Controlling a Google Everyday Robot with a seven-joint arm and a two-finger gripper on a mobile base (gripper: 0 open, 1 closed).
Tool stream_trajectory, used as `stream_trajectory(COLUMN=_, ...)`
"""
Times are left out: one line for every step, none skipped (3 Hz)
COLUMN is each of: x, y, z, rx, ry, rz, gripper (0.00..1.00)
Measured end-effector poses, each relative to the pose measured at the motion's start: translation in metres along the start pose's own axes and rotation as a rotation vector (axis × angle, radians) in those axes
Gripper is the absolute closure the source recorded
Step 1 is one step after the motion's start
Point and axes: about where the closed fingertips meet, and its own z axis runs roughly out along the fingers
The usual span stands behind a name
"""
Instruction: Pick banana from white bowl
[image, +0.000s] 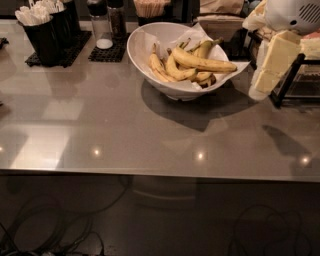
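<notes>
Banana (202, 63) lies atop the pile in the white bowl (136, 56), upper centre, not yet grasped. Gripper (267, 70) hovers upper right over the desk (125, 130), beside the bowl. Open or closed? Open. Reach, grasp and lift all remain.

Café counter (150, 135) — utensil cups (44, 37), shakers (101, 27)

Yellow fruit in white, on grey-brown.
The banana (202, 62) is yellow with brown speckles and dark ends. The white bowl (137, 55) has a white paper lining. The gripper (265, 75), upper right of the frame, is cream. The black holders (42, 42), upper left, sit on the glossy grey-brown counter (125, 125).
</notes>
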Motion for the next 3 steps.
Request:
stream_trajectory(x=-0.005, y=-0.005, z=-0.002, rx=0.023, ry=-0.013, rz=-0.004, gripper=0.00)
stream_trajectory(x=0.007, y=-0.014, z=0.010, rx=0.028, ry=-0.073, rz=0.050, gripper=0.00)
stream_trajectory(x=0.006, y=-0.038, z=0.030, rx=-0.003, ry=-0.147, rz=0.049, gripper=0.00)
